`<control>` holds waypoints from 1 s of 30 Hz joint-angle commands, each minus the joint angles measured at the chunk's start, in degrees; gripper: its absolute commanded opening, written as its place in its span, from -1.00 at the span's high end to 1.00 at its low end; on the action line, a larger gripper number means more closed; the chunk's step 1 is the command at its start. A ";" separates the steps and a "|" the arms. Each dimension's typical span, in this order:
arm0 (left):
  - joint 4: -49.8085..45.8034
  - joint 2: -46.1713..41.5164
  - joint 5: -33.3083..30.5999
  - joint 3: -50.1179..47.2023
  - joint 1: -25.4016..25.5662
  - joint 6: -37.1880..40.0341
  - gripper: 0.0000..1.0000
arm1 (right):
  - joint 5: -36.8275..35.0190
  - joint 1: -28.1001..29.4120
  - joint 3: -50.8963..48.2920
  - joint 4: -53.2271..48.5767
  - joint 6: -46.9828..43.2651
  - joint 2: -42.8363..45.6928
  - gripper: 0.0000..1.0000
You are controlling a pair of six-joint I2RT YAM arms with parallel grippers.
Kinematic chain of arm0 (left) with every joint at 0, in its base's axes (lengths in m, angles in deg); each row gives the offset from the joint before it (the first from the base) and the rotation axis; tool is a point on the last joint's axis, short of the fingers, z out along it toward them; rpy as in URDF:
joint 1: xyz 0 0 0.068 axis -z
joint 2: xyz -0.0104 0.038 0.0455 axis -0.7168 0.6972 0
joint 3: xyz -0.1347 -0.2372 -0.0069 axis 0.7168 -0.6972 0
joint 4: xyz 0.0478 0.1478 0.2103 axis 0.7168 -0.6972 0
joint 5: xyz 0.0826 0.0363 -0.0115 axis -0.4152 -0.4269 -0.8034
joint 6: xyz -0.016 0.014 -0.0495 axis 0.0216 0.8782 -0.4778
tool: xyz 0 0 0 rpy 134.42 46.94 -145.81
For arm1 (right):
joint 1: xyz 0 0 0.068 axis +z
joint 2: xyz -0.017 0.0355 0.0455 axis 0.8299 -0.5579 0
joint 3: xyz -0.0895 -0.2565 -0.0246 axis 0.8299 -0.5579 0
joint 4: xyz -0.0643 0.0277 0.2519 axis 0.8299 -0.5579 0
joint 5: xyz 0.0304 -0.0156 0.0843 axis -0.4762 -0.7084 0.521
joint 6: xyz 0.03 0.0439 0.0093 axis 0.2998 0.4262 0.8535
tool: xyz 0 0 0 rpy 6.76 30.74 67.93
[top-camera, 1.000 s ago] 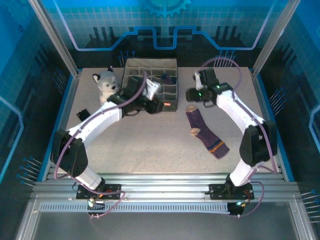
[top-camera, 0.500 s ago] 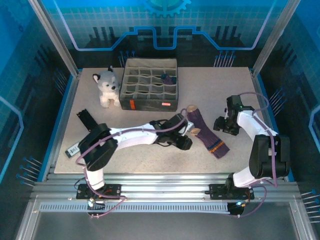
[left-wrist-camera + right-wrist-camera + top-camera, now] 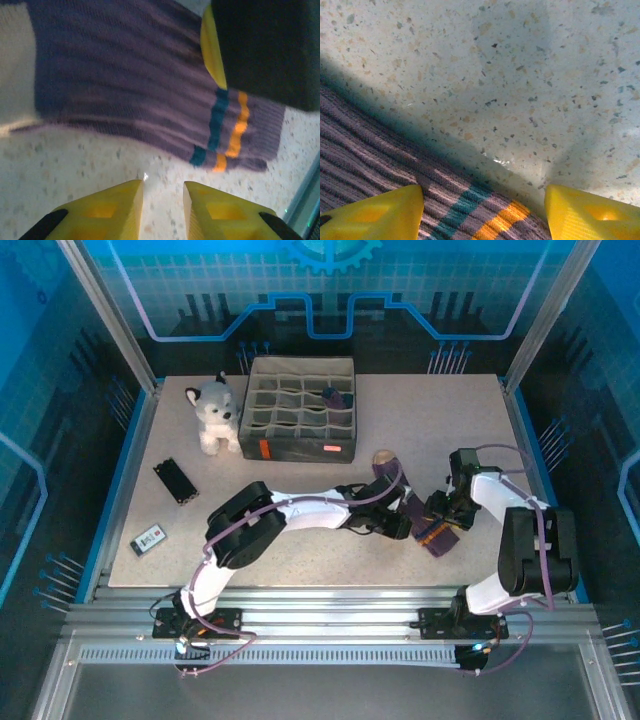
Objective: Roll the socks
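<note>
The purple socks [image 3: 392,478] lie diagonally on the table right of centre, tan toe [image 3: 383,457] at the far end, striped cuff [image 3: 437,538] at the near end. In the left wrist view the cuff [image 3: 225,127] shows teal and orange stripes in two offset layers. My left gripper [image 3: 398,526] sits low beside the socks' left edge; its fingertips [image 3: 162,192] stand a narrow gap apart over bare table. My right gripper [image 3: 441,514] is down at the cuff, wide open [image 3: 485,205], with the striped cuff [image 3: 485,220] between its fingers.
A grey compartment box [image 3: 300,453] stands at the back centre with a dark roll [image 3: 335,397] in one cell. A plush husky [image 3: 214,412] sits to its left. A black remote [image 3: 174,480] and a small white device [image 3: 148,539] lie at the left.
Both arms came down from the back of the table to the socks. The left arm stretched right along the table, and its jaws narrowed. The right gripper moved in onto the cuff.
</note>
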 commanded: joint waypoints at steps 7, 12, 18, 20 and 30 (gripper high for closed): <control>-1.96 5.32 1.71 7.56 -5.73 1.21 0.45 | 5.39 6.01 -1.77 0.83 4.55 -1.21 -0.17; -3.27 5.52 2.28 9.27 -9.46 3.89 0.44 | 6.77 9.56 -2.94 0.60 7.49 1.98 -0.17; -5.95 1.37 3.51 7.57 -12.53 13.36 0.38 | 6.84 13.68 -4.61 0.64 10.38 6.77 -0.17; -6.67 -1.69 3.65 5.14 -13.34 19.00 0.36 | 6.20 14.07 -5.22 0.84 10.89 8.84 -0.17; 4.82 -17.94 8.17 -17.12 -9.50 55.90 0.21 | 2.47 11.22 -10.63 0.50 11.25 21.93 -0.09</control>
